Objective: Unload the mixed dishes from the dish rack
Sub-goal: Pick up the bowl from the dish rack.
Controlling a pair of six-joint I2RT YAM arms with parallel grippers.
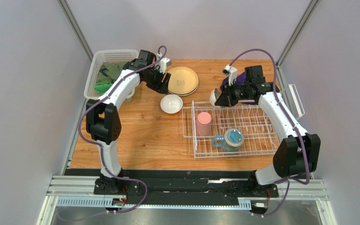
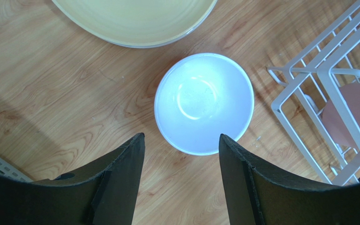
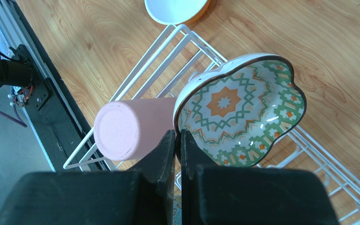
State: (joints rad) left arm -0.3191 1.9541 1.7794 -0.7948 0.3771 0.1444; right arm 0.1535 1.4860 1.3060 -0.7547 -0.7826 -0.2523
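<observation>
While right claw [image 3: 177,136] grips patterned bowl [image 3: 240,115], rack [image 1: 257,124] holds tumbler [image 1: 203,123], mug [image 1: 231,139].

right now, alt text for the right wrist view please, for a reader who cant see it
The right gripper is shut on the rim of a scalloped bowl patterned green and orange inside, tilted on edge over the white wire dish rack. A pink tumbler sits in the rack beside it, and a white bowl rests on the table beyond.

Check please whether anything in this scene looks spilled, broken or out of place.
Nothing looks spilled or broken. Only the patterned bowl stands tilted on edge at the dish rack's far side, because the right end effector pinches its rim.
</observation>
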